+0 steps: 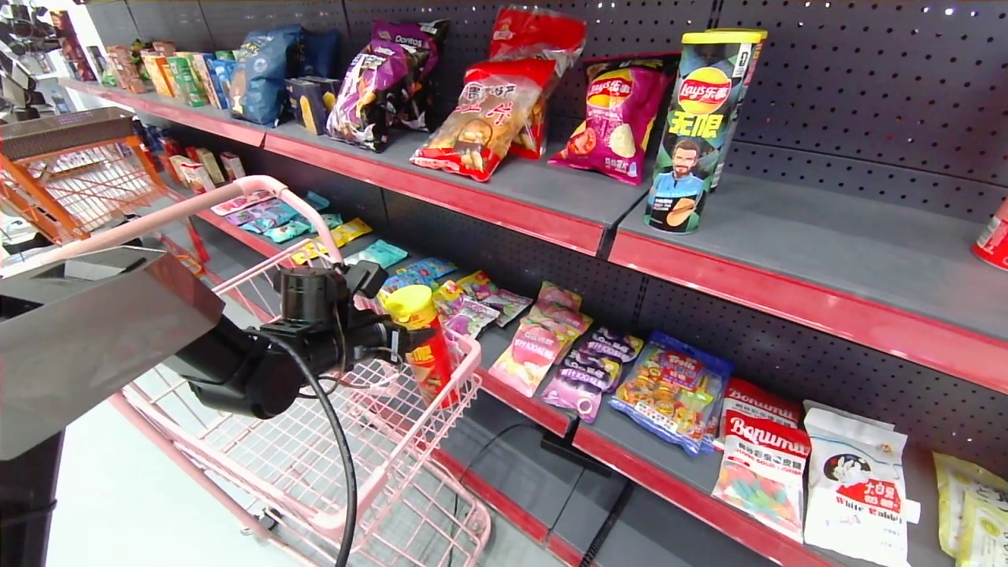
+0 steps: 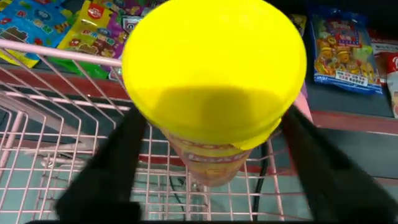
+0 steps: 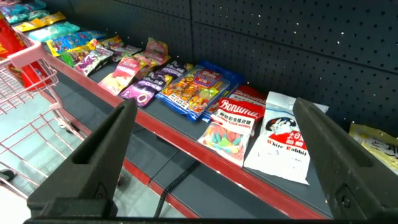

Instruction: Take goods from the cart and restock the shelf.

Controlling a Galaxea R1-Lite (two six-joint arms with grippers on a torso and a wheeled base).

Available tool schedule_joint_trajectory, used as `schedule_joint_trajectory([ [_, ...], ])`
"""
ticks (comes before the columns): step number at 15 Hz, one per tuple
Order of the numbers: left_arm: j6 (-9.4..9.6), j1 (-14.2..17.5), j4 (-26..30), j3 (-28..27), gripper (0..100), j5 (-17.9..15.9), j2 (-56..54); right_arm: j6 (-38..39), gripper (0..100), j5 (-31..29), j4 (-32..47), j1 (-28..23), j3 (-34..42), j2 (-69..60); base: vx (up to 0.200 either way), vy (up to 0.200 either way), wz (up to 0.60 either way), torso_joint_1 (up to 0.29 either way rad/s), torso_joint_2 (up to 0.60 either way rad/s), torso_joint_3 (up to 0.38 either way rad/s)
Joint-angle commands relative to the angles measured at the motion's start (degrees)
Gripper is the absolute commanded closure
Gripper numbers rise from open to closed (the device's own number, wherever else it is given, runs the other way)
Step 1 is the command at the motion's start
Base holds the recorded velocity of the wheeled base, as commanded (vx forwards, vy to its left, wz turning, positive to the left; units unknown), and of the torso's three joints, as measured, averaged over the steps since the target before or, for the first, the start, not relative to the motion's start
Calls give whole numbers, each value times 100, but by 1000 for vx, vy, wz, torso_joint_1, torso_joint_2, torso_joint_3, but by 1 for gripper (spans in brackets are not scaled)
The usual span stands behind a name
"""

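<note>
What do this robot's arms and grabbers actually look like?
The left arm is glossy black with rounded joints and a cylindrical wrist, and a black cable loops from it. The left gripper and right gripper each have two flat, matte black, wedge-shaped fingers. No markings are visible.

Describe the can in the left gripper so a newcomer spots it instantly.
Find the pink wire cart in front of the shelves. At its corner nearest them, the left gripper grips an upright chip can. It has a red body and yellow lid, unlike the dark yellow-lidded can on the upper shelf.
</note>
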Motion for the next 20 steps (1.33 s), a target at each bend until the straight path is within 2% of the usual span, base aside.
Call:
schedule_joint_trajectory([
  [1, -10, -3, -53, 126, 100, 24, -54, -1, 0, 0, 2, 0, -6, -1, 0, 0, 0, 0, 0, 0],
  [3, -27, 41, -26, 434, 100, 15, -396, 7, 0, 0, 2, 0, 2, -1, 0, 0, 0, 0, 0, 0],
  [6, -89, 339, -18, 979, 100, -12, -1293, 7, 0, 0, 2, 0, 2, -1, 0, 0, 0, 0, 0, 0],
  [7, -317, 427, 105, 952, 100, -3, -1811, 7, 0, 0, 2, 0, 2, 8, 0, 0, 0, 0, 0, 0],
  [8, -511, 498, 519, 935, 100, -3, -2453, 7, 0, 0, 2, 0, 2, -1, 0, 0, 0, 0, 0, 0],
  [10, -599, 682, 2004, 961, 100, -55, -3982, 16, 0, 0, 2, 0, 2, -1, 0, 0, 0, 0, 0, 0],
  [11, -590, 761, 2566, 1058, 100, -55, -4738, 16, 0, 0, 2, 0, 2, 8, 0, 0, 0, 0, 0, 0],
  [14, -563, 788, 3296, 1752, 100, -47, -6742, 16, 0, 0, 2, 0, 2, 8, 0, 0, 0, 0, 0, 0],
  [17, -546, 779, 4588, 2077, 100, -47, -8403, 16, 0, 0, 2, 0, -6, -1, 0, 0, 0, 0, 0, 0],
  [20, -519, 788, 4816, 2455, 100, 41, -9353, 25, 0, 0, 2, 0, 2, 8, 0, 0, 0, 93, -313, -194],
])
